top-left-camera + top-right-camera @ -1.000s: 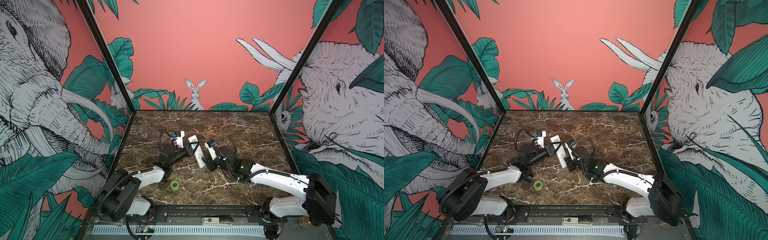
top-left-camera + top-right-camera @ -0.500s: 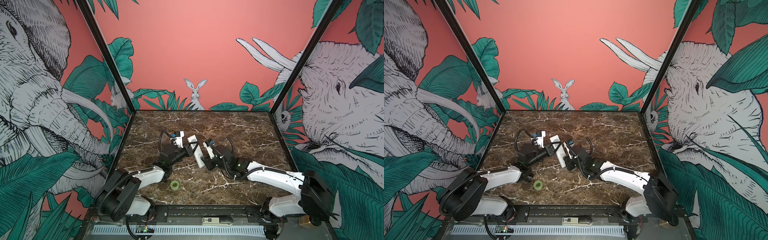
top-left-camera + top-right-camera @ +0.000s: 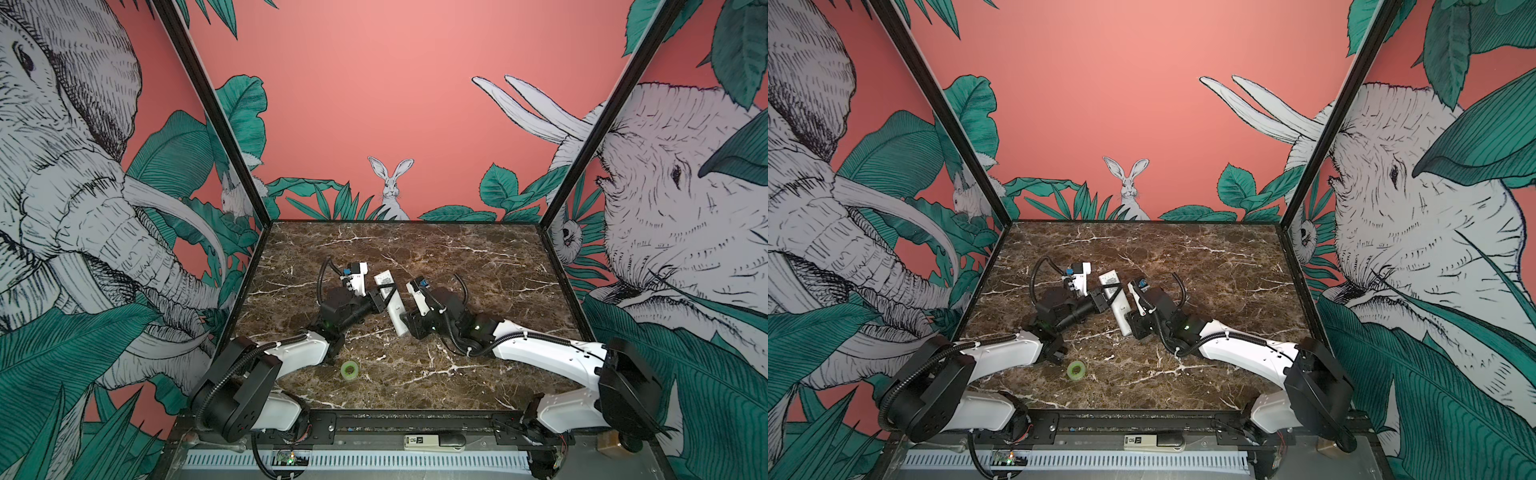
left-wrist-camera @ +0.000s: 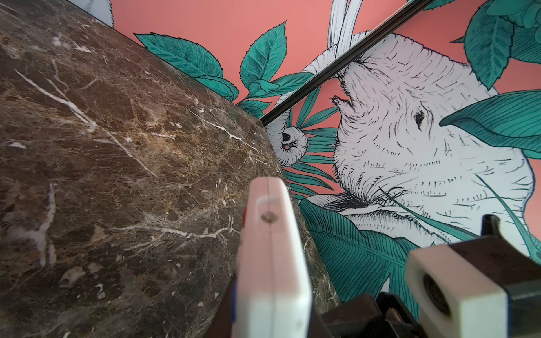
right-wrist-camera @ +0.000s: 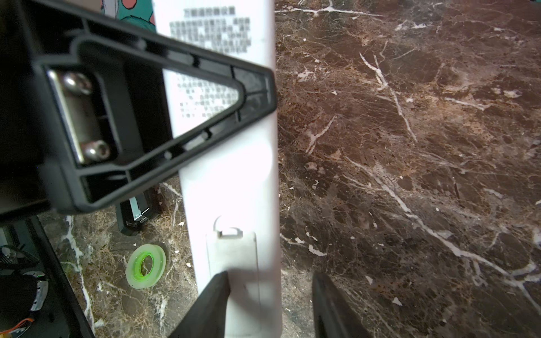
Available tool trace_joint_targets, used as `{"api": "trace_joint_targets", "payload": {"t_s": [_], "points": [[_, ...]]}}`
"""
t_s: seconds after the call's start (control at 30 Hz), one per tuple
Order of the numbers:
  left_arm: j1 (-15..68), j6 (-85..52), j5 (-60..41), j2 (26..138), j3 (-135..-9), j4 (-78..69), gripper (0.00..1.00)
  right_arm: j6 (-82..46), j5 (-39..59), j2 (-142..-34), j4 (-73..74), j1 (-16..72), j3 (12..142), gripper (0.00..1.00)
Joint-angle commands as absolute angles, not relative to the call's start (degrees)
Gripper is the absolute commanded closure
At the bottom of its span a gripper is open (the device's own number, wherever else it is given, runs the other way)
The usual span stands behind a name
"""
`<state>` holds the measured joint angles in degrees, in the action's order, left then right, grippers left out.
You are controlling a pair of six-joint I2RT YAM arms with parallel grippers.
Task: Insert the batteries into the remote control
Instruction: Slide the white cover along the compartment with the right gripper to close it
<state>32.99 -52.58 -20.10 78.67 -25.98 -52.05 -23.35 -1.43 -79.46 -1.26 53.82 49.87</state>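
Note:
The remote control point(image 3: 390, 300) point(image 3: 1118, 305) is a long white bar held just above the marble, plain back up, with its battery cover point(image 5: 232, 257) in place. My left gripper point(image 3: 383, 293) point(image 4: 272, 316) is shut across its middle, one black finger point(image 5: 146, 102) lying over the printed label. My right gripper point(image 3: 406, 325) point(image 5: 270, 281) is open at the remote's near end. One of its fingers point(image 5: 213, 304) overlaps the cover, and the other hangs over bare marble beside the remote's edge. The batteries are out of view.
A green tape roll point(image 3: 349, 369) point(image 5: 145, 265) lies on the marble near the front, between the arms. A white device with a black end point(image 3: 432, 441) sits on the front rail. The right wrist's camera housing point(image 4: 456, 292) is close beside the remote.
My right gripper has shifted slightly left toward the remote's near end. My left gripper and the remote have stayed where they were.

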Motion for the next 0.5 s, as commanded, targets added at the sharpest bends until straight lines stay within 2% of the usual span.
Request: {"api": "trace_joint_targets", "payload": {"t_s": [0.0,0.27,0.47], "points": [[33.5,-53.2,-20.9,76.7,-26.7,-53.4,1.00,-21.4,0.2,-76.5,0.5,53.6,49.7,0.45],[33.4,-52.6,-20.0,75.4,-27.1,-50.7,1.00,-21.2,2.8,-77.5,1.5,53.7,49.7,0.25],[33.4,-52.6,-20.0,74.6,-27.2,-50.2,1.00,-22.6,5.2,-82.5,1.7,53.7,51.5,0.19]]}}
